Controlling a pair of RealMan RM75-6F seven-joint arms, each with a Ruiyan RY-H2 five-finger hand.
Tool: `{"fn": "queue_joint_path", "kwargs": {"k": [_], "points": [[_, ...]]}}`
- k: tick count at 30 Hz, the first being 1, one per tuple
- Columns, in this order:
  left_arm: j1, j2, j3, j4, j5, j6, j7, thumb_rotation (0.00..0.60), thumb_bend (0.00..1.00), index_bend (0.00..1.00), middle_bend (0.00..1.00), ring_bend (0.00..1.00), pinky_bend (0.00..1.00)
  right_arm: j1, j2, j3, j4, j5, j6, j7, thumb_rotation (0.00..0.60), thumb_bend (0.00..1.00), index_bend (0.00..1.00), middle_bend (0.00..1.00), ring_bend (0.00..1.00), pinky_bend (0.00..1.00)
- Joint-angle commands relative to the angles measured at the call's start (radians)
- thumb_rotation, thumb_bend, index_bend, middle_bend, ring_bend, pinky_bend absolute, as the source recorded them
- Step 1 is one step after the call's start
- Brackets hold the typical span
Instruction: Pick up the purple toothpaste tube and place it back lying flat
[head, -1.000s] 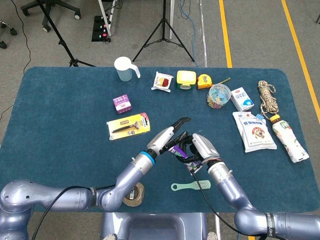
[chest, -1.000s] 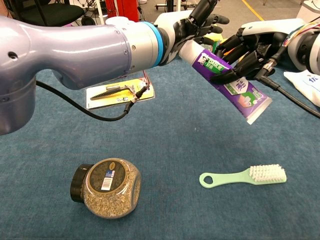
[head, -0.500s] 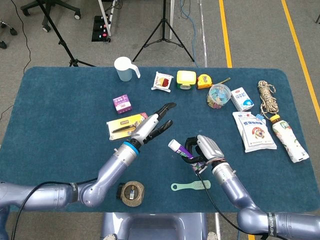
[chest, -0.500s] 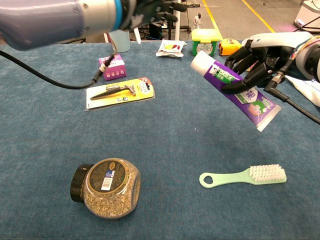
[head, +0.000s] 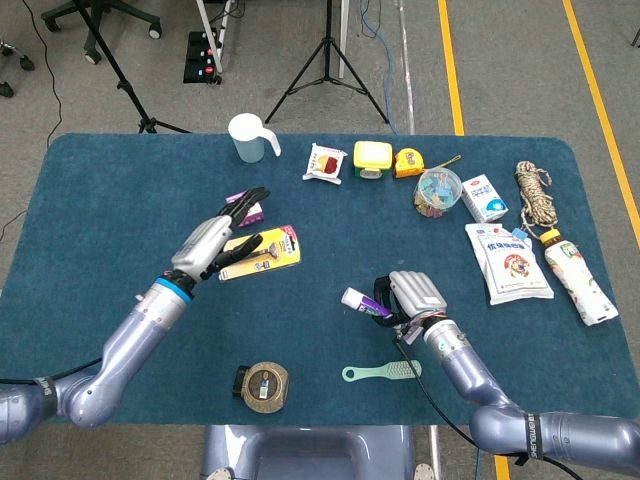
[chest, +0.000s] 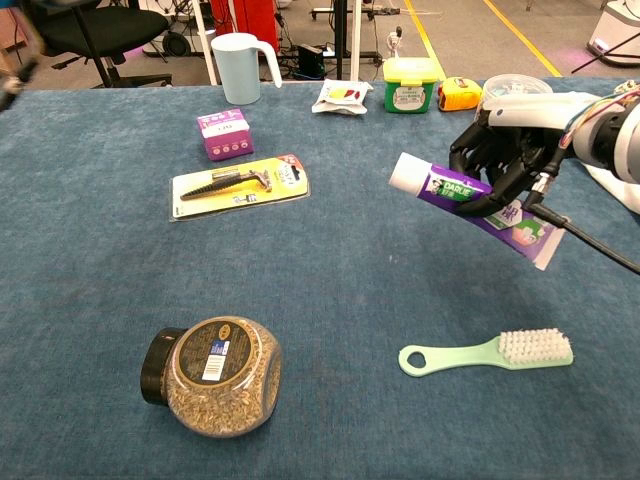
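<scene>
- Toothpaste tube (chest: 470, 195), purple with a white cap, is in the air above the blue table (head: 100, 200), held by the right hand (chest: 512, 150); it is close to level, the cap end pointing to the robot's left and a little higher than the flat crimped end.
- The right hand grips the tube around its middle, fingers curled over the top and front of the body; where the thumb sits I cannot tell.
- The left hand (head: 213, 243) holds nothing, its fingers are slightly apart, and it hovers high up to the left of the yellow razor pack (head: 262, 250), well apart from the tube.
- I judge the tube to be light and soft: the body can dent under pressure, so a firm squeeze is not needed and could push paste toward the cap.
- The printed surface looks glossy, so it may slip if the grip is too loose; the middle of the body is a good place to hold, because the weight is balanced there.
- The cap end is round and hard and the tail is flat, so when laid down it should rest on its side without rolling far.
- The bare cloth under the tube, between the razor pack and the green brush (chest: 487, 351), seems a free place to lay it.
</scene>
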Motion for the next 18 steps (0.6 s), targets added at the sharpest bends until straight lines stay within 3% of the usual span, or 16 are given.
{"fn": "queue_joint_path", "kwargs": {"k": [1, 4, 6, 8, 13, 18], "points": [[0.054, 0.061, 0.040, -0.021, 0.072, 0.009, -0.033, 0.000, 0.00, 0.00, 0.00, 0.00, 0.00, 0.016, -0.022, -0.018, 0.039, -0.001, -0.009, -0.039, 0.600, 1.00, 0.46, 0.51, 0.53, 0.62], [0.091, 0.099, 0.062, -0.023, 0.127, 0.018, -0.060, 0.000, 0.00, 0.00, 0.00, 0.00, 0.00, 0.032, -0.030, -0.032, 0.061, 0.015, -0.025, -0.077, 0.600, 1.00, 0.32, 0.34, 0.33, 0.40], [0.110, 0.118, 0.076, -0.021, 0.156, 0.022, -0.074, 0.000, 0.00, 0.00, 0.00, 0.00, 0.00, 0.041, -0.031, -0.036, 0.069, 0.030, -0.041, -0.089, 0.600, 0.99, 0.19, 0.19, 0.17, 0.20], [0.129, 0.134, 0.087, -0.016, 0.187, 0.031, -0.094, 0.000, 0.00, 0.00, 0.00, 0.00, 0.00, 0.048, -0.035, -0.038, 0.078, 0.039, -0.046, -0.099, 0.600, 0.97, 0.11, 0.12, 0.09, 0.10], [0.158, 0.165, 0.104, -0.003, 0.240, 0.044, -0.134, 0.000, 0.00, 0.00, 0.00, 0.00, 0.00, 0.044, -0.023, -0.033, 0.074, 0.032, -0.032, -0.099, 0.600, 0.97, 0.02, 0.06, 0.05, 0.07], [0.183, 0.191, 0.122, 0.004, 0.275, 0.065, -0.144, 0.000, 0.00, 0.00, 0.00, 0.00, 0.00, 0.013, 0.018, -0.017, 0.039, -0.013, 0.001, -0.056, 0.600, 0.96, 0.05, 0.07, 0.06, 0.09]]}}
